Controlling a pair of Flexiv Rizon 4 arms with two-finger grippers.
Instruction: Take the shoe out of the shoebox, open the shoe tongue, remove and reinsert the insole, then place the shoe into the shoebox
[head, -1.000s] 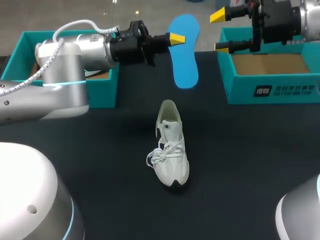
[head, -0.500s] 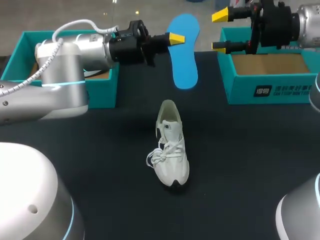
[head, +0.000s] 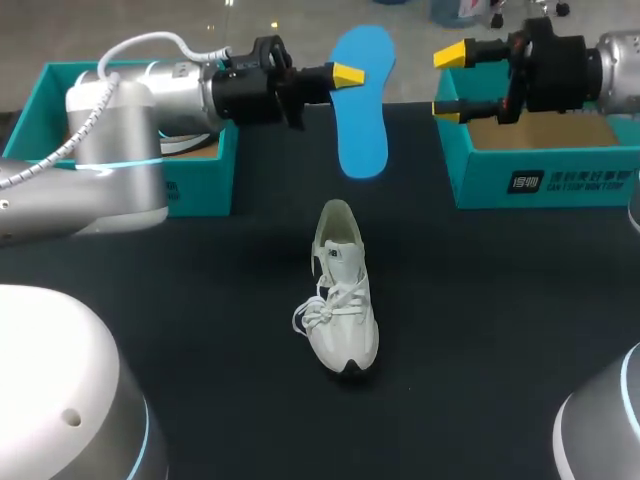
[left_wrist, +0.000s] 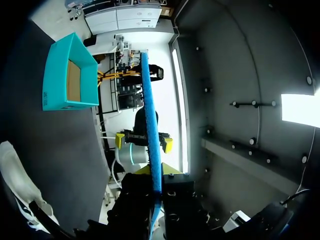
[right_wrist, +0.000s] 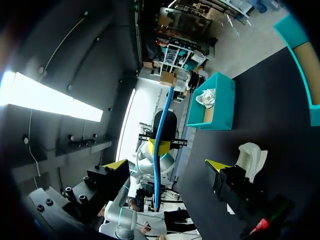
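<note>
Left pincer (head: 345, 78) pinching blue insole (head: 362, 110) aloft (thin hold); right pincer (head: 450, 84) spread. Risk: insole slips, misses sneaker (head: 343, 290).

The shoe (head: 343, 300) lies at the middle of the table (head: 480, 330), between the left shoebox (head: 200, 185) at the far left corner and the right shoebox (head: 545, 185) at the far right. Over the far edge, my left gripper (head: 348, 75) holds the insole (head: 362, 110); my right gripper (head: 451, 82) hangs beside the right shoebox.

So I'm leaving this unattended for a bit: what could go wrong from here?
The left claw pinches the insole only at one edge, in mid-air: it could slip or bend. The shoe stands unheld on the table, so pushing the insole in may tip it.
</note>
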